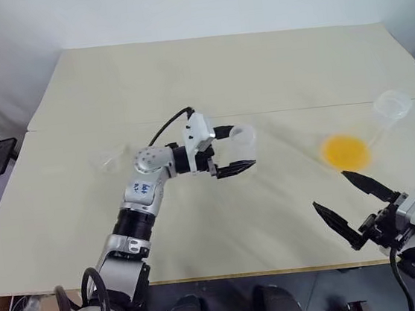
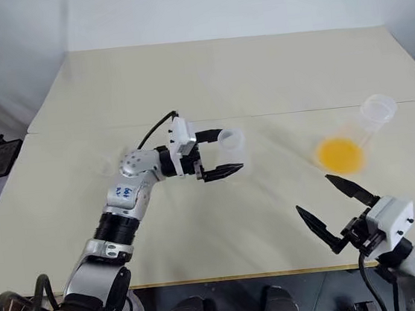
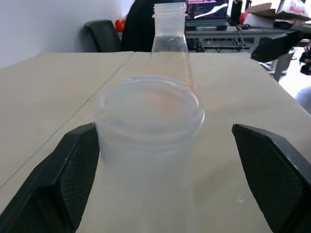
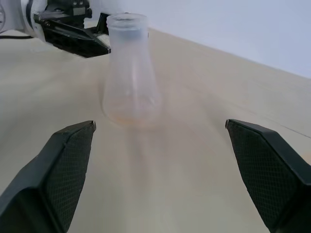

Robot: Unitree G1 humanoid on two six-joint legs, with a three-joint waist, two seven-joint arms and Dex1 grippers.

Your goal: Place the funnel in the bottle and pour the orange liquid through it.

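Both pincers released; left pincer (image 1: pixel 231 153) straddles bottle (image 1: pixel 241 138); flask (image 1: pixel 374 133) beyond right pincer (image 1: pixel 348 203).

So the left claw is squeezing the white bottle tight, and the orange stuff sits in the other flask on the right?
Not quite. The left gripper is open: the left wrist view shows its fingers standing wide either side of the bottle, not squeezing it. The orange liquid does sit in the flask on the right.

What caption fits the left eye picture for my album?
Open left claw beside the upright bottle; flask of orange liquid waits near the open right claw.
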